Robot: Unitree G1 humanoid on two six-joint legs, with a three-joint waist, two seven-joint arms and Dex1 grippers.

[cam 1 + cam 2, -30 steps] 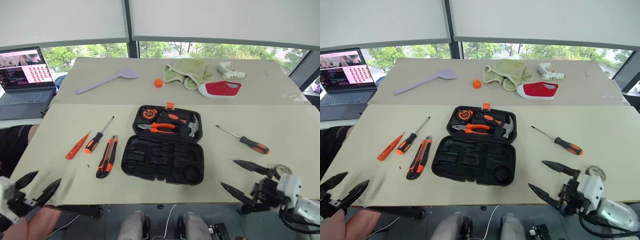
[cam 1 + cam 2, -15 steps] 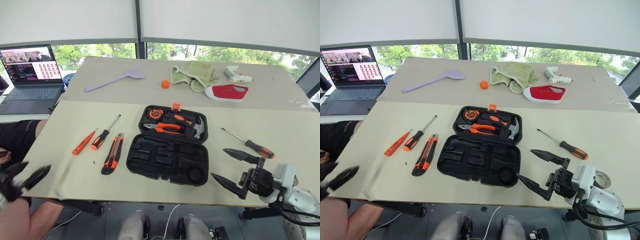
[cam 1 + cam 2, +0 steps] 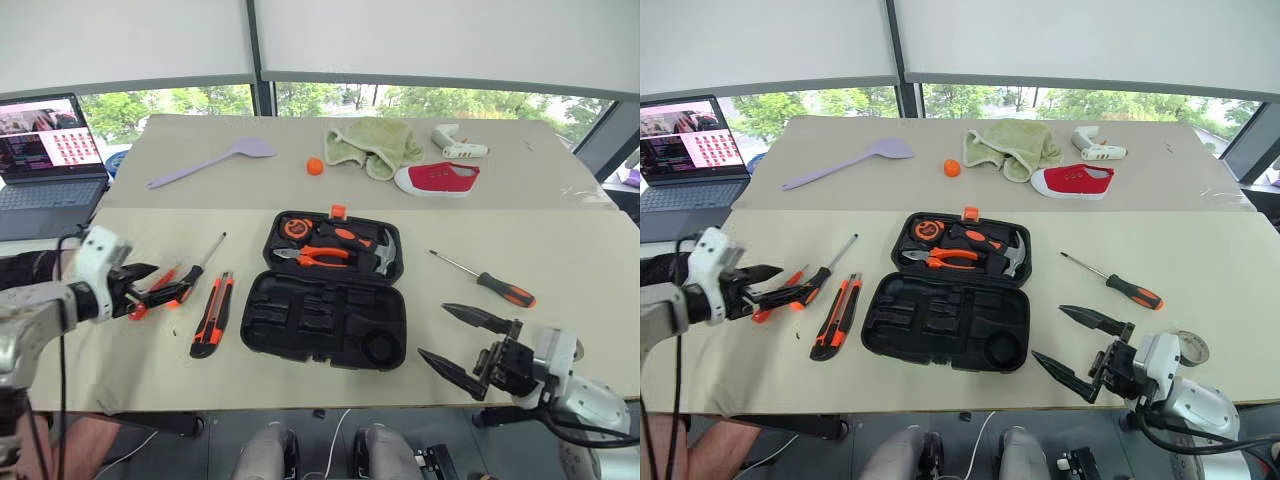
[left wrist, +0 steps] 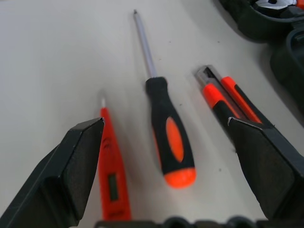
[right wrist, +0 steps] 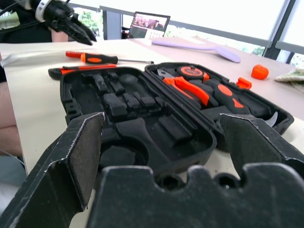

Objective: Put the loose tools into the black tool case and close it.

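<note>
Left tool (image 4: 166, 156): is being held wide apart and empty, low over the surface (image 3: 120, 370), just above the handle ends of the left-hand cluster.
Nearest screwdriver (image 4: 168, 137): is being framed between the two fingers; its orange butt is lying closest to the tool and its shaft is running straight away from it, so the long axis is lined up with the tool's own pointing direction.
Tester screwdriver (image 4: 111, 175): is lying just beside one finger, roughly parallel to the first.
Utility knife (image 4: 228, 99): is lying just beside the other finger, on the case side.
Tool case (image 3: 330, 290): is standing open mid-surface, beyond the knife, with empty moulded slots in the near half.
Right tool (image 3: 463, 343): is also being held wide and empty, near the case's front right corner.
Other screwdriver (image 3: 485, 280): is lying right of the case, nearer the right arm.
Judgement: the left cluster is being approached by the nearer arm; a grip across the handle is called for.
</note>
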